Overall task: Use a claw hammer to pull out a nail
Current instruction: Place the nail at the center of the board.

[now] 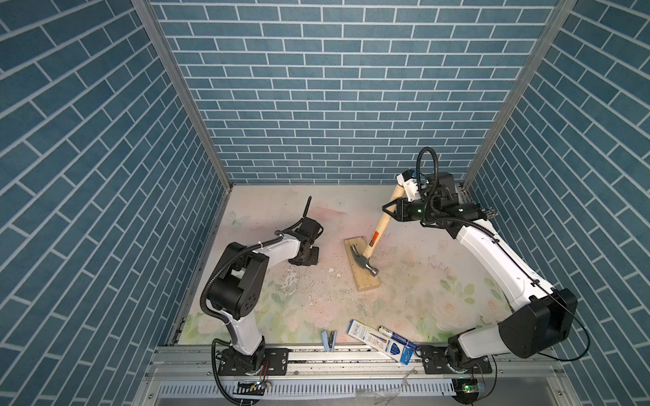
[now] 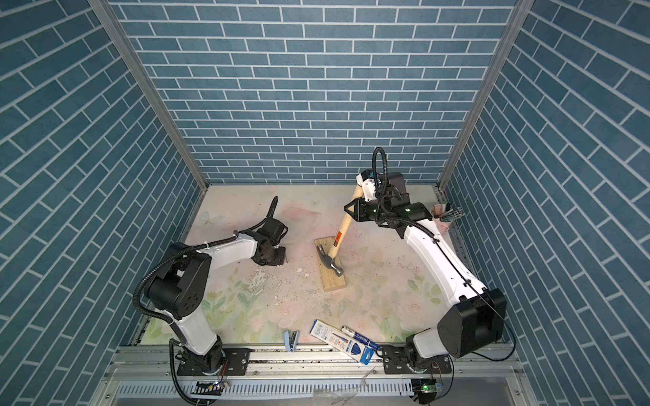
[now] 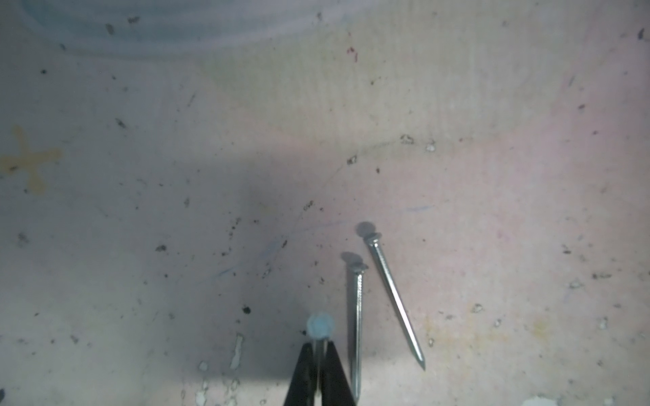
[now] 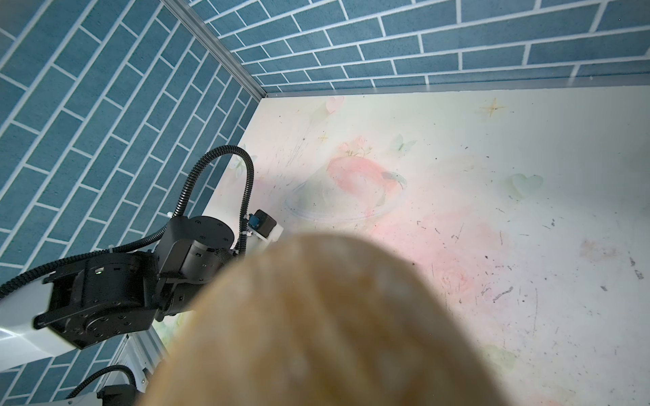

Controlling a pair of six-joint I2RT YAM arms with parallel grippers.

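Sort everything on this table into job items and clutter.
Job: pale-wood-handled, dark steel-headed claw hammer in right end effector; pale wooden block; steel nail in left end effector; two loose steel nails.
Clutter: light blue stapler; blue-and-white marker pack.

No text can be read anywhere. The orange-and-black label (image 1: pixel 373 239) on the hammer (image 1: pixel 381 225), down the handle from the right hand (image 1: pixel 390 208), is too small to make out. So is the print on the blue-and-white pack (image 1: pixel 383 340), well apart from that hand at the surface's (image 1: pixel 422 281) front edge.
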